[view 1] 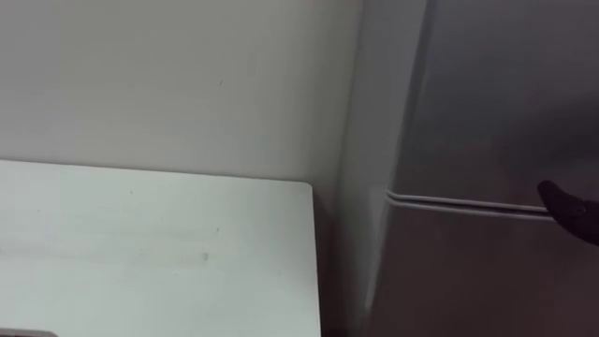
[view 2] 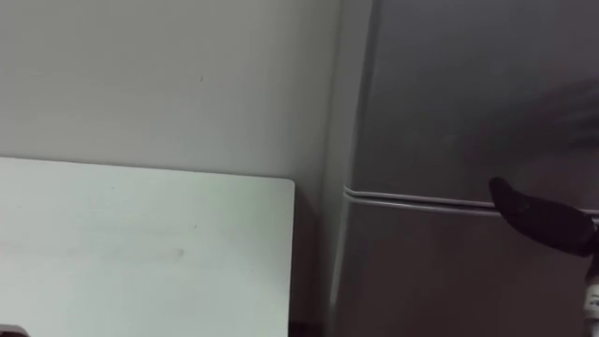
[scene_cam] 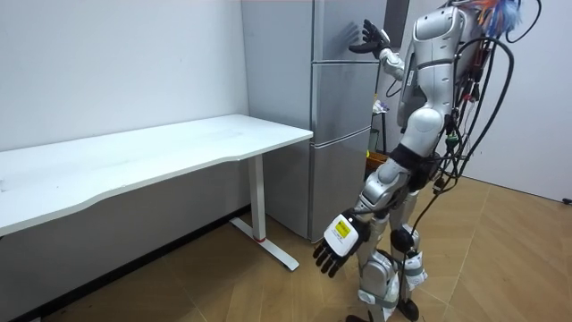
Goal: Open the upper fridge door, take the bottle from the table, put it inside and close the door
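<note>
White table (view 1: 150, 253) beside grey fridge (view 1: 487, 140)

right hand (scene_cam: 366, 40) raised at fridge (scene_cam: 340, 134), table (scene_cam: 179, 148) beside

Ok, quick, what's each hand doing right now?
Left hand: open, empty, hanging down.
Right hand: open, raised at the fridge.

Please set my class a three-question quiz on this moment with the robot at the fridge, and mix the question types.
1. True or false: both doors of the fridge are shut.
2. Which hand is raised at the fridge's front? A its left, B its right.
3. Fill in: a white ___ stands beside the fridge.
Key: 1 true. 2 B: the right hand, open; the left hand hangs low, open. 3 table.
</note>
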You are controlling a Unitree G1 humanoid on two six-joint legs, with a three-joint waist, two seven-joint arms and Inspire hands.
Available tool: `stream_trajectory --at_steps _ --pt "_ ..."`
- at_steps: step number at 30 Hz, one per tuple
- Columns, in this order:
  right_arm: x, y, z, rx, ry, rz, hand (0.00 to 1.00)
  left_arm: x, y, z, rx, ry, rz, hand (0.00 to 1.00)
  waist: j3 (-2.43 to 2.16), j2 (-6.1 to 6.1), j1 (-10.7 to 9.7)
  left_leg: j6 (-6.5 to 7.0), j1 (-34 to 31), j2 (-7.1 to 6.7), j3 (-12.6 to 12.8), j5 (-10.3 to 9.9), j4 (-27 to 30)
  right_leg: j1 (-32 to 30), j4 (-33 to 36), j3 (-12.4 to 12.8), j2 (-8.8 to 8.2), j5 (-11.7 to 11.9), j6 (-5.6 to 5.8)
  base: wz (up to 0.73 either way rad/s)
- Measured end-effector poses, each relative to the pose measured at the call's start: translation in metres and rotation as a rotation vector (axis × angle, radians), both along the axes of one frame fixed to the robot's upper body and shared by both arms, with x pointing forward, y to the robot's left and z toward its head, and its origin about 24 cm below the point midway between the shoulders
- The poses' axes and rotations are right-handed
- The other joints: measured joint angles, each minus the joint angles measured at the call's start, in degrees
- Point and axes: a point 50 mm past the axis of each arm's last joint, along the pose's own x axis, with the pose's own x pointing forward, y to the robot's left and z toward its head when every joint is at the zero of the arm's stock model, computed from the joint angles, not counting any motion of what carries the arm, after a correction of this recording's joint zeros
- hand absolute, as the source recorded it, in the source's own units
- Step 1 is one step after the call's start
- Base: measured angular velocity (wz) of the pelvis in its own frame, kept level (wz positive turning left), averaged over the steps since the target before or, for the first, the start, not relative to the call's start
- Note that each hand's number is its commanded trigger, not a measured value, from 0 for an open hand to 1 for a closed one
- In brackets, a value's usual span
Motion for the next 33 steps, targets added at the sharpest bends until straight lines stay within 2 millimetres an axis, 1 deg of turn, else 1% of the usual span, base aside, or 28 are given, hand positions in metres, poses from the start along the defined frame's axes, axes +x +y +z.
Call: stream_trajectory --at_steps 5,7,10,12,19,21,25,28,33 --pt "-0.006 -0.013 0.006 0.005 -0.017 -0.038 0.0 0.0 0.001 0.001 0.022 -0.015 0.005 0.0 0.29 -0.16 -0.9 -0.01 -0.1 -0.03 -0.1 0.0 -0.2 0.1 -0.2 -0.2 -0.02 0.0 0.05 0.01" --pt "-0.011 -0.022 0.008 0.022 -0.03 -0.075 0.0 -0.001 0.002 0.001 0.025 -0.017 0.011 0.0 0.37 -0.26 -1.8 -0.01 -0.4 -0.04 0.0 0.0 -0.2 -0.2 -0.1 -0.7 -0.11 0.0 0.06 0.02" --pt "-0.017 -0.032 0.01 0.052 -0.055 -0.121 0.0 -0.003 0.002 0.001 0.028 -0.013 0.016 0.0 0.42 -0.16 -2.6 -0.02 -0.6 -0.03 0.0 0.0 -0.5 -0.5 -0.1 -0.8 -0.12 0.0 0.06 0.0" --pt "-0.019 -0.035 0.012 0.055 -0.064 -0.137 0.0 -0.005 0.002 0.001 0.027 -0.009 0.016 0.0 0.39 -0.01 -3.1 -0.02 -0.7 -0.02 0.0 0.0 -0.7 -0.6 -0.1 -0.8 -0.11 0.0 0.07 0.0" --pt "-0.027 -0.044 0.011 0.103 -0.088 -0.182 0.0 -0.004 0.003 0.001 0.027 -0.018 0.019 0.0 0.13 0.4 -3.4 -0.03 -0.1 -0.01 0.6 0.0 -0.8 -0.7 -0.1 -0.3 -0.1 0.0 0.07 -0.03" --pt "-0.034 -0.049 0.007 0.105 -0.077 -0.207 0.0 -0.005 0.004 0.002 0.032 -0.022 0.038 0.0 0.08 0.33 -3.2 -0.02 0.0 -0.01 0.6 0.0 -0.8 -0.5 -0.1 -0.3 -0.1 0.0 0.07 0.0" --pt "-0.046 -0.058 -0.002 0.19 -0.081 -0.263 0.0 -0.012 0.006 0.003 0.051 -0.015 0.057 0.0 0.02 0.33 -3.3 -0.02 0.0 0.01 0.8 0.0 -0.9 -0.6 -0.1 -0.1 -0.09 0.0 0.07 -0.02" --pt "-0.054 -0.064 -0.007 0.229 -0.081 -0.301 0.0 -0.013 0.006 0.003 0.057 -0.016 0.059 0.0 0.12 0.18 -3.3 -0.02 -0.1 0.01 0.8 0.0 -0.8 -0.7 -0.1 -0.1 -0.1 0.0 0.07 0.0" --pt "-0.072 -0.073 -0.029 0.289 -0.014 -0.366 0.0 -0.014 0.006 0.003 0.066 -0.017 0.064 0.0 0.15 0.36 -3.4 -0.02 0.0 -0.02 1.0 0.0 -0.8 -0.7 -0.2 0.1 -0.11 -0.1 0.12 -0.01"
